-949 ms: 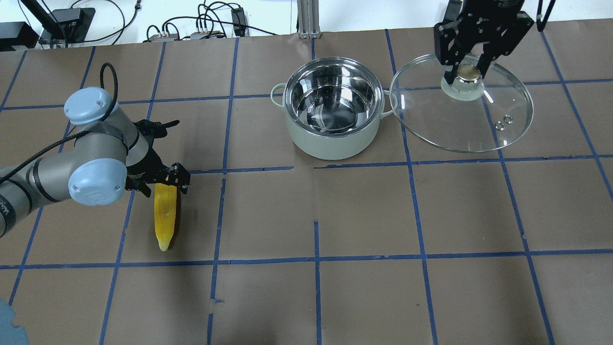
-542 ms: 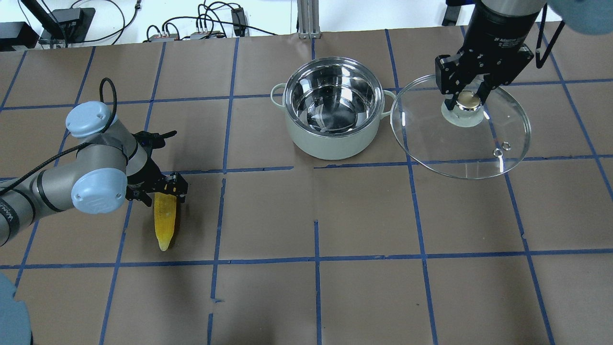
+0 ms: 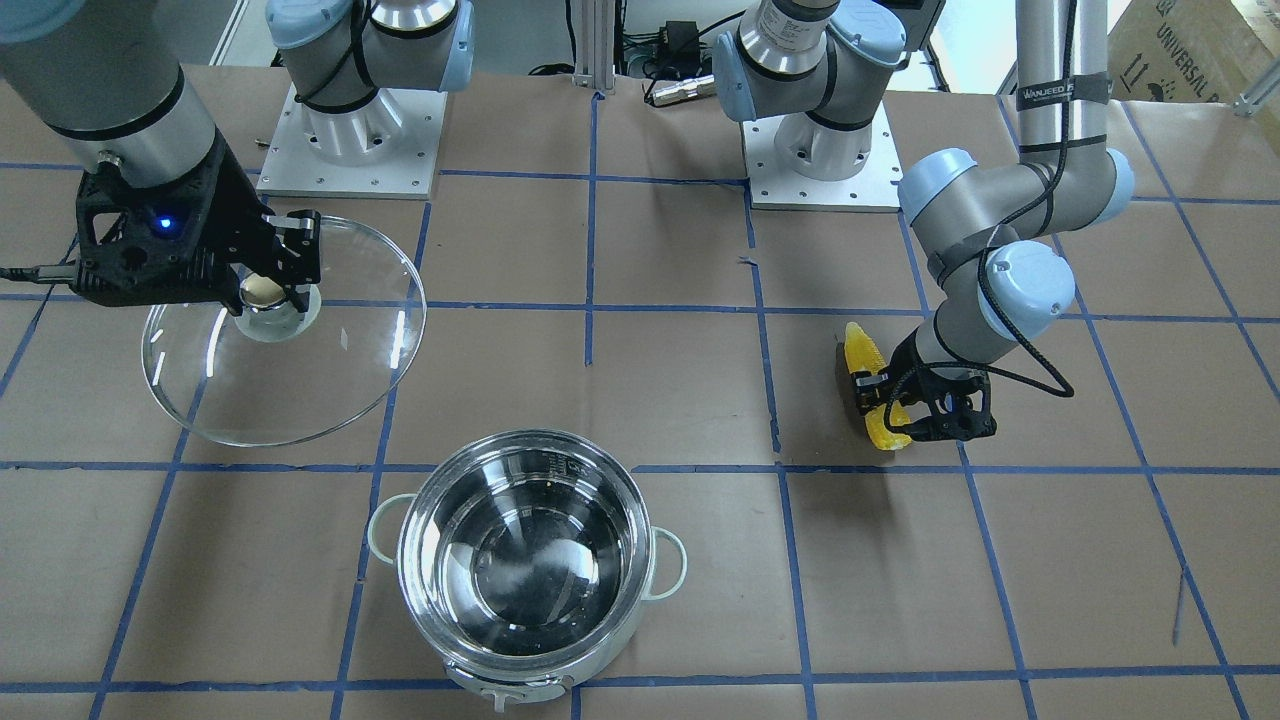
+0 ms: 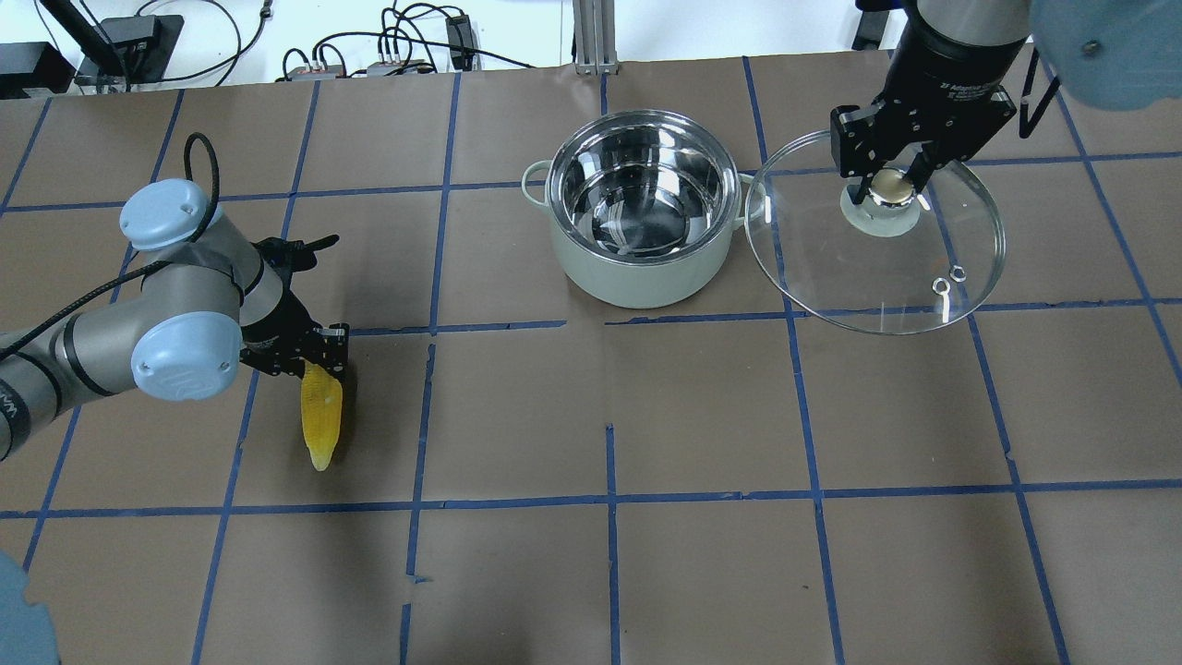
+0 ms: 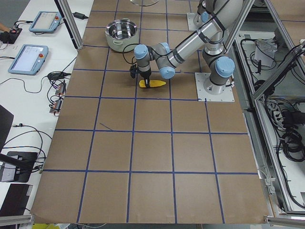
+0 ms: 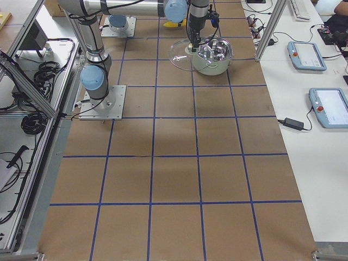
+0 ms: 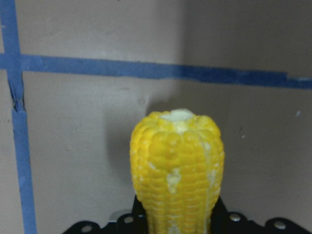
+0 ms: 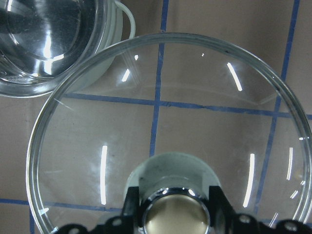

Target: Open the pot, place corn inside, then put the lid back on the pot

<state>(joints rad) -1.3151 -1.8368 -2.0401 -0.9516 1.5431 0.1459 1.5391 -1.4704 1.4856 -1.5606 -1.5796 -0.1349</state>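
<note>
The open pot (image 4: 637, 268) stands at the back middle, empty, and shows near the front in the front-facing view (image 3: 450, 655). My left gripper (image 4: 319, 358) is shut on the thick end of the yellow corn (image 4: 321, 420), which tilts with its tip pointing down toward the table. The corn fills the left wrist view (image 7: 178, 165) and also shows in the front-facing view (image 3: 862, 355). My right gripper (image 4: 891, 183) is shut on the gold knob of the glass lid (image 4: 886, 277). It holds the lid just right of the pot, over the pot's right handle. The lid also shows in the right wrist view (image 8: 170, 122).
Brown paper with a blue tape grid covers the table (image 4: 609, 554). Both arm bases (image 3: 345, 130) stand on plates at the robot's side. Cables and boxes (image 4: 388, 55) lie beyond the table's far edge.
My left gripper has raised the corn's thick end, so the cob tilts and looks shorter. My right gripper has lowered the lid and carried it slightly left, toward the pot.
</note>
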